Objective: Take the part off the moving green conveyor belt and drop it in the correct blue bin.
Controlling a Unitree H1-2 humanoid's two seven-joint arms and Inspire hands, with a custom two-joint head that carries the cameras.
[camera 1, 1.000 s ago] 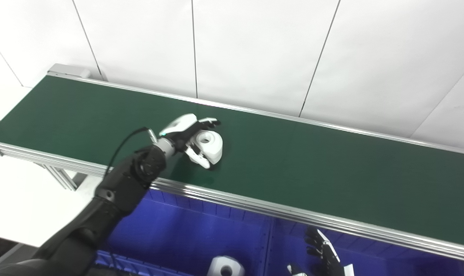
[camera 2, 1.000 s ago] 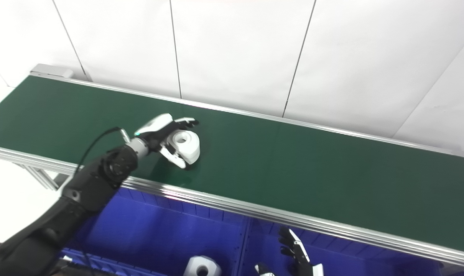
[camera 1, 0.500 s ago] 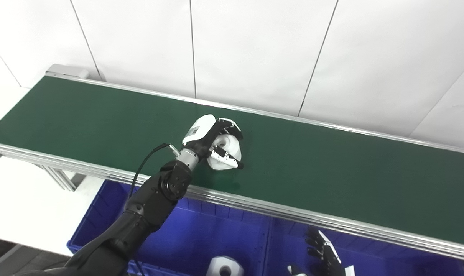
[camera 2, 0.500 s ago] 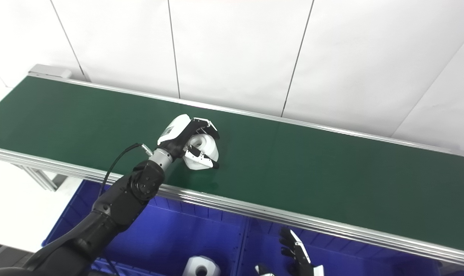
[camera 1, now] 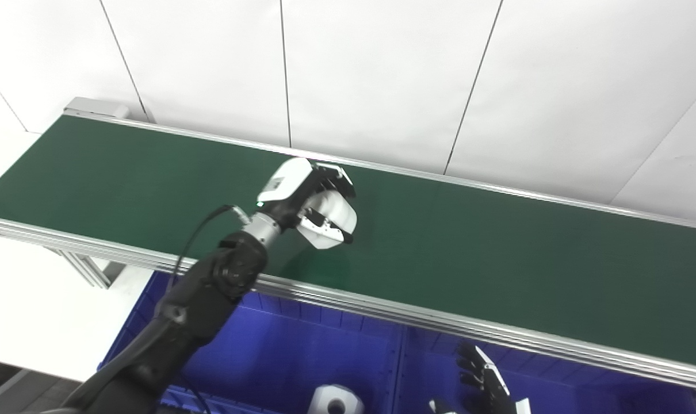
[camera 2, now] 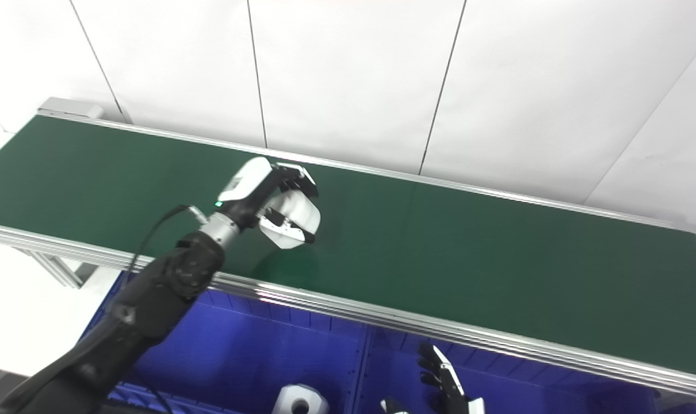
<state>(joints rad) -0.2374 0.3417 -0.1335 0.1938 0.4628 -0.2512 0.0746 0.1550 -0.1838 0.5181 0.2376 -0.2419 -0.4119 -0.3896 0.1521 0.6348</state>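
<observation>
Now left hand (camera 1: 310, 201) grips white part (camera 1: 333, 221), lifted clear of belt (camera 1: 497, 253) since earlier; right hand (camera 1: 489, 385) stays low, fingers spread.

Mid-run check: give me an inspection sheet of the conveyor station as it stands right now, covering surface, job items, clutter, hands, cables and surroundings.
Surface: green conveyor belt, bare apart from a shadow under the held part.
Job's things: white part in the left hand, apparently clear of the belt; blue bins below the near rail, a divider between them; another white part already lies in the left bin.
Clutter: nothing seen.
Hands: left hand shut on the white part; right hand low over the right bin, fingers apart, holding nothing.
Cables: black cable looping along the left forearm.
Surroundings: white panelled wall behind the belt; aluminium frame leg at left.
</observation>
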